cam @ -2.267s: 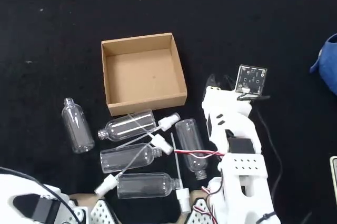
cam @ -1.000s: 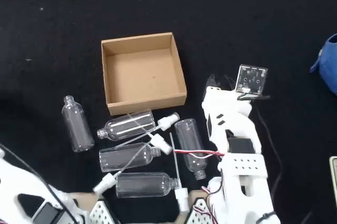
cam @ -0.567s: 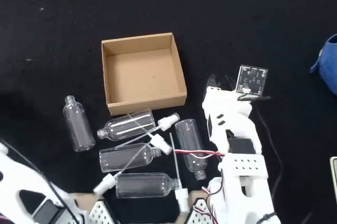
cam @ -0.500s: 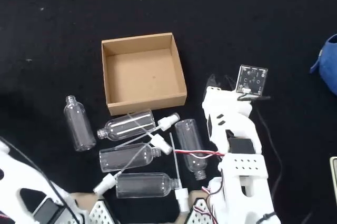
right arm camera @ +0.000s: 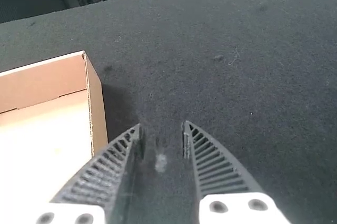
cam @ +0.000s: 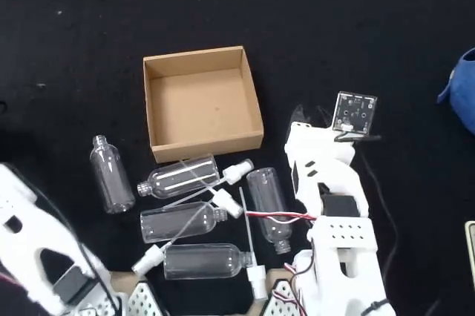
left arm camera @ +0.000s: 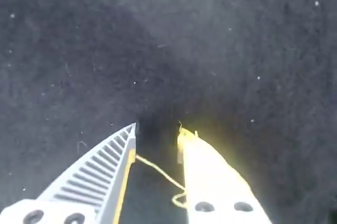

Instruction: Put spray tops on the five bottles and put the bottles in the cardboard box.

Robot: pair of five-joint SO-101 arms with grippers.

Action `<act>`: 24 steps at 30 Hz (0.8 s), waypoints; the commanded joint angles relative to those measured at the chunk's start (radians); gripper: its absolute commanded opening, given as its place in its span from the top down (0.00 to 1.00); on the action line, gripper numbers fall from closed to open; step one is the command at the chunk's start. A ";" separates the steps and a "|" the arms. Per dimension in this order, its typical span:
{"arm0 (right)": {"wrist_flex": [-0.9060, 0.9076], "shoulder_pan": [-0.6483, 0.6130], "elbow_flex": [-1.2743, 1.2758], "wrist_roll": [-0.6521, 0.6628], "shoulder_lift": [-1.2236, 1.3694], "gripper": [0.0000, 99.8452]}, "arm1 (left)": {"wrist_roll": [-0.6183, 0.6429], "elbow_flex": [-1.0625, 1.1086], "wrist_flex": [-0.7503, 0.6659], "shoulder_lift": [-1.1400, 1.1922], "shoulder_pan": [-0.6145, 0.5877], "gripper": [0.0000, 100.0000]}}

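Cardboard box [cam: 202, 101] sits mid-frame. 5 bottles [cam: 180, 179] lie just below it w/ spray tops [cam: 236, 173] loose. Left claw [left arm camera: 157, 126] & right claw [right arm camera: 161, 125]: both a bit open.

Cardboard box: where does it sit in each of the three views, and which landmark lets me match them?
High view: the open brown cardboard box sits mid-table, empty, beyond the clear plastic bottles.
Left wrist view: black tablecloth under the left claw.
Right wrist view: the box stands close beside the right claw, one corner nearest it.
Shared landmark: the black tablecloth.
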 commanded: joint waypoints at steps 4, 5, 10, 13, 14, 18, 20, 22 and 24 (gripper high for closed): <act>-0.034 -0.017 -0.018 0.005 0.001 0.89 | -0.002 0.355 0.006 -0.345 0.039 0.97; -0.034 -0.017 -0.018 0.005 0.001 0.89 | -0.003 0.450 0.006 -0.420 0.048 0.97; -0.034 -0.017 -0.018 0.005 0.001 0.89 | -0.006 0.857 -0.002 -0.839 0.117 0.97; -0.034 -0.017 -0.016 0.005 0.001 0.89 | -0.003 0.984 -0.003 -1.053 0.160 0.97; -0.034 -0.017 -0.016 0.005 0.001 0.89 | -0.003 1.015 -0.003 -1.114 0.171 0.97; -0.034 -0.017 -0.016 0.005 0.001 0.89 | -0.006 1.132 -0.003 -1.307 0.214 0.97; -0.034 -0.017 -0.016 0.005 0.001 0.89 | -0.008 1.207 -0.003 -1.384 0.234 0.97; -0.034 -0.017 -0.016 0.005 0.001 0.89 | -0.008 1.311 -0.038 -1.458 0.246 0.97; -0.034 -0.017 -0.016 0.005 0.001 0.89 | -0.008 1.454 -0.101 -1.554 0.249 0.97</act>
